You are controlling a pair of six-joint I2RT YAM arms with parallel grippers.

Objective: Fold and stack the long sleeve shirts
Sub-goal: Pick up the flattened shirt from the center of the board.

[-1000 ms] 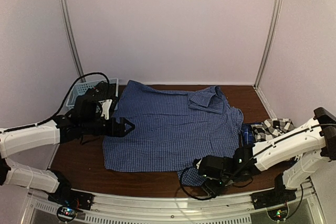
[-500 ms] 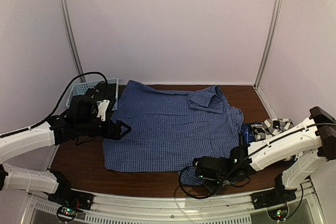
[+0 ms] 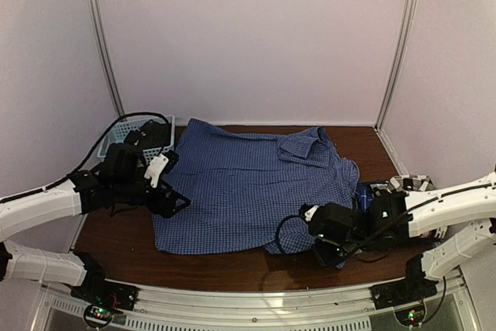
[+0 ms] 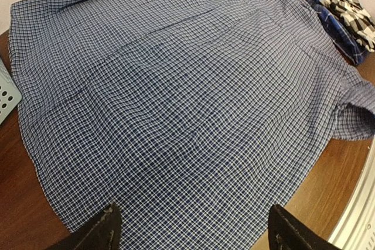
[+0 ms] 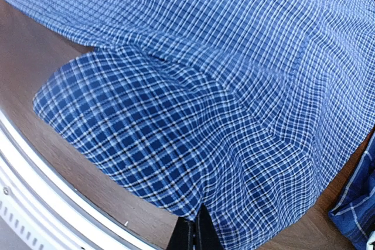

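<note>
- Your right gripper [image 5: 196, 233] has just gone from wide to fully closed. The wrist view shows its tips pinching the edge of the blue fine-check shirt [image 5: 246, 51], on the fold of cloth that sticks out past the near side. It looks like a sleeve end, though I cannot tell for certain.
- In the overhead view that arm has also pulled back from the table's front rail and risen a little. The pinched fold now hangs from the right gripper [image 3: 304, 243] and bulges ahead and to the left of the tips.
- Your left gripper [image 4: 196, 230] has tipped down toward the cloth. Its jaws have narrowed a touch but are still wide and hold nothing. The shirt's left edge lies directly under and ahead of them.
- The rest of the shirt has not shifted. It lies spread flat on the table [image 3: 124, 242], collar at the right end.
- My judgement is that the grasp for a fold is made on the right side only, so the left side still needs its own pinch before you lift or carry the cloth over.
- The darker blue plaid shirt [image 5: 358, 203] sits just right of your closed tips, so keep the swing clear of it.
- The black-and-white plaid shirt [image 3: 411, 184] lies behind that arm, already folded.
</note>
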